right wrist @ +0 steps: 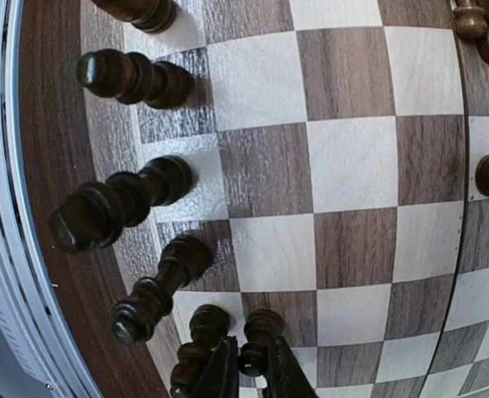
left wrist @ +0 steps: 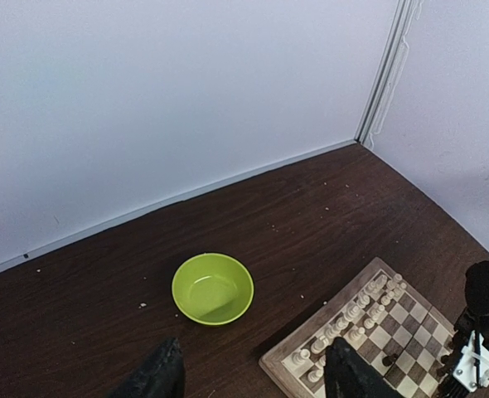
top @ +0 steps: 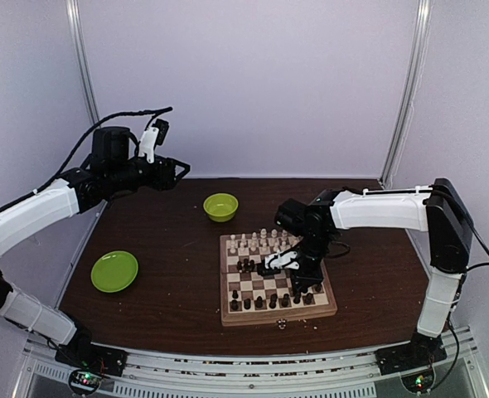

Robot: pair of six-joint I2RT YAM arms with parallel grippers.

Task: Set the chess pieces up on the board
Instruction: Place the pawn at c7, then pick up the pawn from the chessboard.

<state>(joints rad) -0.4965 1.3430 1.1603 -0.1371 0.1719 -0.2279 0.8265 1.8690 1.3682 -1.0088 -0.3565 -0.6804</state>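
The wooden board (top: 228, 282) lies right of the table's centre, with cream pieces (top: 257, 242) along its far rows and dark pieces (top: 261, 303) along its near rows. My right gripper (top: 299, 290) reaches down over the near right part of the board. In the right wrist view this gripper (right wrist: 253, 369) is shut on the head of a dark pawn (right wrist: 263, 325), whose base is over a dark square in the second row. Several dark pieces (right wrist: 112, 211) stand in the edge row beside it. My left gripper (left wrist: 253, 381) hangs open and empty high at the back left, far from the board (left wrist: 282, 358).
A lime-green bowl (top: 220, 206) sits behind the board and looks empty in the left wrist view (left wrist: 213, 288). A lime-green plate (top: 114, 271) lies on the left of the table. White walls close off the back and sides. Pale crumbs dot the dark tabletop.
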